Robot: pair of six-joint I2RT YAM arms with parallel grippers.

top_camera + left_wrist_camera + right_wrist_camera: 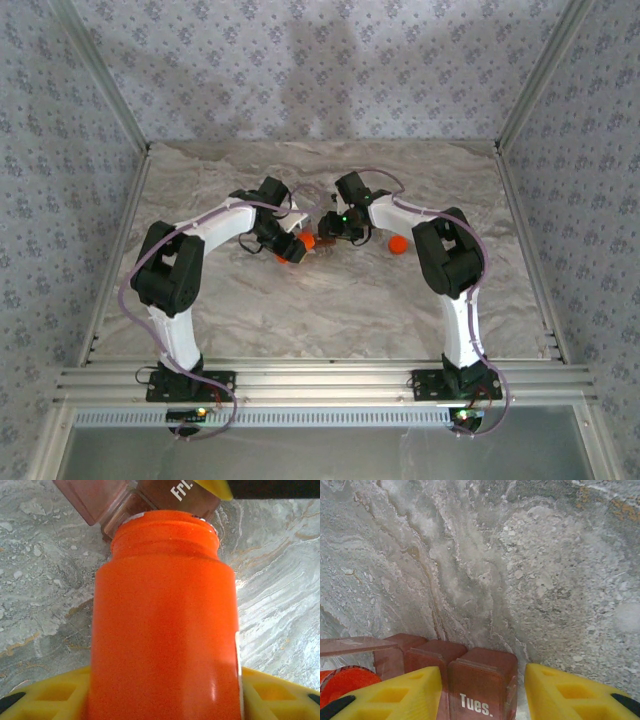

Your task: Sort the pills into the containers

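— Checking grip status. Left hand?
— My left gripper is clamped on the orange bottle. The bottle lies between the yellow fingers, its uncapped mouth pointing at the containers and just beside them.
— Right hand?
— My right gripper is closed on the containers, one finger at each side of the end compartment printed "Tues." A translucent lid further along the strip stands open, next to the bottle mouth.
— Location of the containers?
— Around the middle of the table, well apart from every edge, between my two wrists. The strip is dark reddish-brown, made of joined square compartments.
— Other items on the table?
— One small round orange piece lies alone on the bare surface, toward the right edge from the containers and near my right arm.
— Pills?
— I cannot tell whether any compartment holds pills; the walls hide the insides.
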